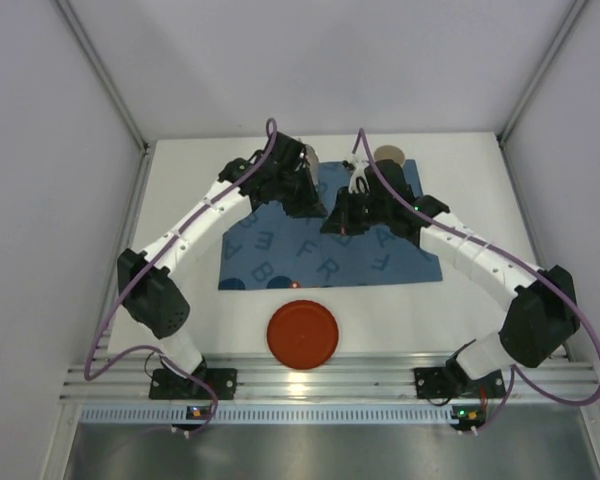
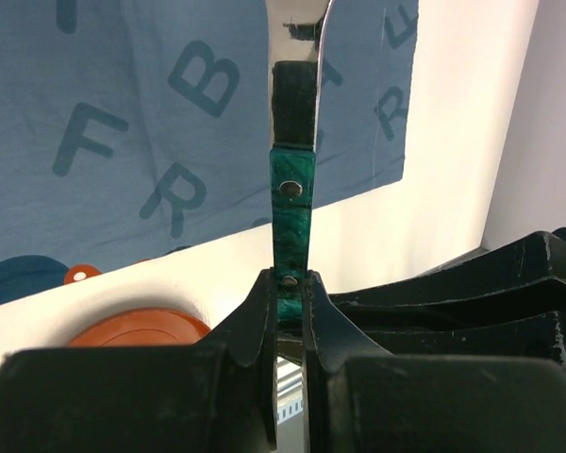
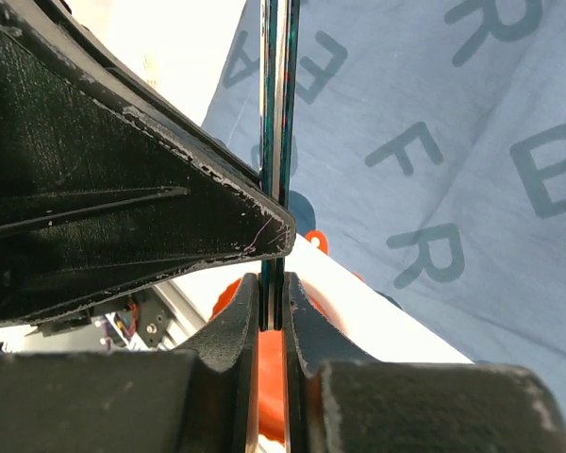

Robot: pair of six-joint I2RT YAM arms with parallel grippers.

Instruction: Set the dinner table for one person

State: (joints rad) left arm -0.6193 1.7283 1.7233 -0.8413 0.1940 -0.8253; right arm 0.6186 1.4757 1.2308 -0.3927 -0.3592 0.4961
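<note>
A piece of cutlery with a green marbled handle [image 2: 292,203] and a metal end is held in the air over the blue lettered placemat [image 1: 280,255]. My left gripper [image 2: 290,281] is shut on the end of that handle. My right gripper [image 3: 273,283] is shut on the same handle, seen edge-on [image 3: 275,113], right beside the left fingertips. In the top view the two grippers meet at the mat's far middle, left gripper [image 1: 315,198] and right gripper [image 1: 342,218], and hide the cutlery. An orange plate [image 1: 303,335] lies on the white dinner table [image 1: 180,200] just in front of the mat.
A brown round cup [image 1: 388,155] stands at the back right, on the mat's far edge. A small orange tab [image 2: 80,274] lies at the mat's near edge. The ribbed aluminium rail [image 1: 330,380] runs along the near edge. White walls enclose the table on three sides.
</note>
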